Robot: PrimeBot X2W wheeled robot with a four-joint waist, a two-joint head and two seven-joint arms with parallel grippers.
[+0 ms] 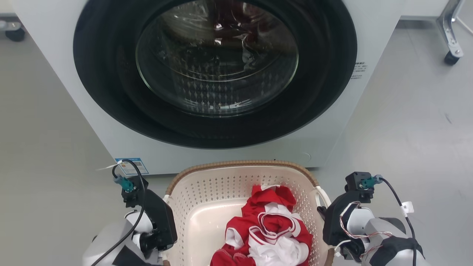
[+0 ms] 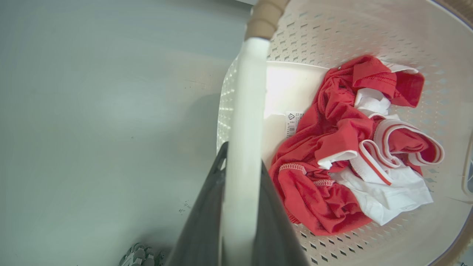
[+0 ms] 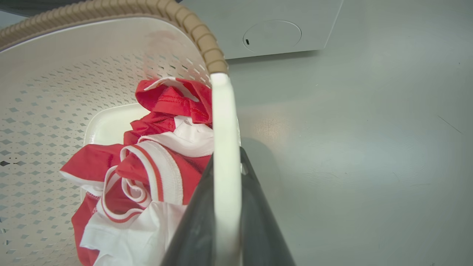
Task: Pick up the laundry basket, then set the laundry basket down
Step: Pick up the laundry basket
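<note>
**Grip on the laundry basket at both handles**

We see the laundry basket just in front of the washing machine, below its round glass door. Its far brown rim is near the machine's lower front edge. The left end effector is closed narrow on the white left handle. The handle runs up between the two dark fingers, which press it from either side. The right end effector is clamped the same way on the right handle, with a dark finger on each side of the white bar. Inside the basket lies a crumpled heap of red and white clothes. The heap sits toward the right wall and the near side, leaving the left part of the base bare. Grey floor spreads on both sides of the basket. We cannot tell whether the base rests on the floor or hangs just above it.
</note>
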